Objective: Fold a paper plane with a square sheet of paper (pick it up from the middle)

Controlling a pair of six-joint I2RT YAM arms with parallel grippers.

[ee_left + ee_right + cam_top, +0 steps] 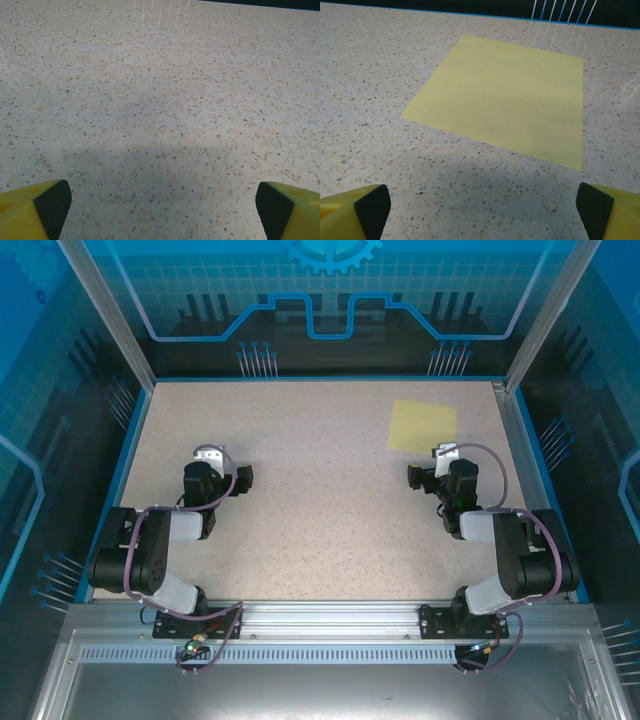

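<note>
The square sheet of paper [422, 426] lies flat and unfolded on the speckled table, toward the far right. It is pale yellow. In the right wrist view the square sheet of paper [505, 95] lies just ahead of my right gripper [484, 207], whose yellow fingers [372, 205] stand wide apart with bare table between them. From above, my right gripper [432, 466] sits just short of the paper's near edge. My left gripper [228, 468] rests at the left of the table, far from the paper. It is open, its fingers [52, 205] over bare table.
The table [320, 510] is bounded by a blue rim and metal posts [105, 315] at the far corners. Opaque dark and blue walls close off the back and sides. Both arm bases stand at the near edge.
</note>
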